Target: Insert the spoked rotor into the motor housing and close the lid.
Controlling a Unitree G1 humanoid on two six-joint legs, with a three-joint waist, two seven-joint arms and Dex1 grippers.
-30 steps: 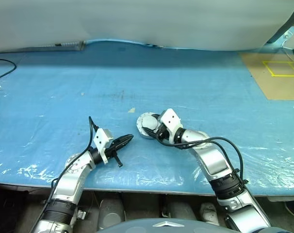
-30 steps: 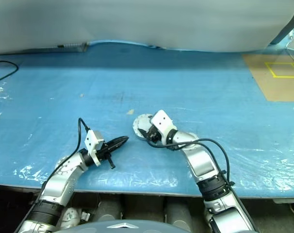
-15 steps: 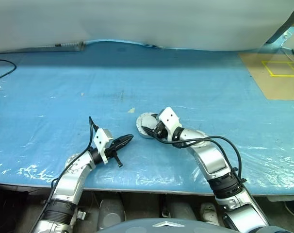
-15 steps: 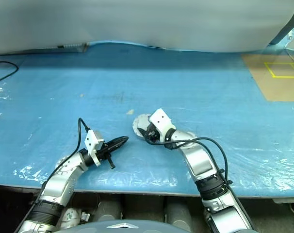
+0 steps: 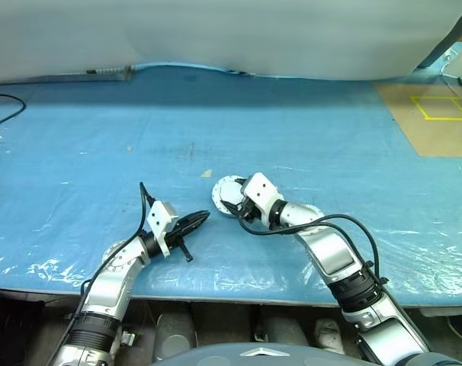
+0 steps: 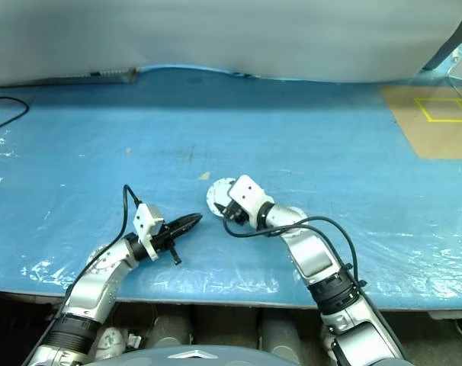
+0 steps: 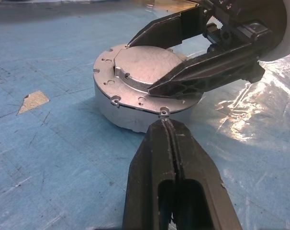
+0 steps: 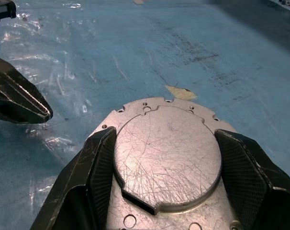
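Note:
The motor housing (image 7: 121, 115) stands on the blue sheet as a short silver cup. A flat, scratched silver lid (image 8: 166, 163) with small rim holes sits on top of it. The spoked rotor is hidden. My right gripper (image 8: 165, 136) reaches over the top, and its two black fingers (image 8: 94, 172) press against either side of the lid's raised round face. My left gripper (image 5: 205, 216) is shut and empty. It lies low over the sheet, with its tip (image 7: 165, 123) just short of the housing's near rim.
A small beige scrap (image 5: 206, 173) lies on the blue sheet (image 5: 101, 152) just behind the housing. A brown board with a yellow square (image 5: 437, 114) is at the back right. A black cable (image 5: 4, 107) lies at the far left. The table's front edge runs below both arms.
My right wrist has rolled a little and edged left while staying on the lid. The left arm has kept still.

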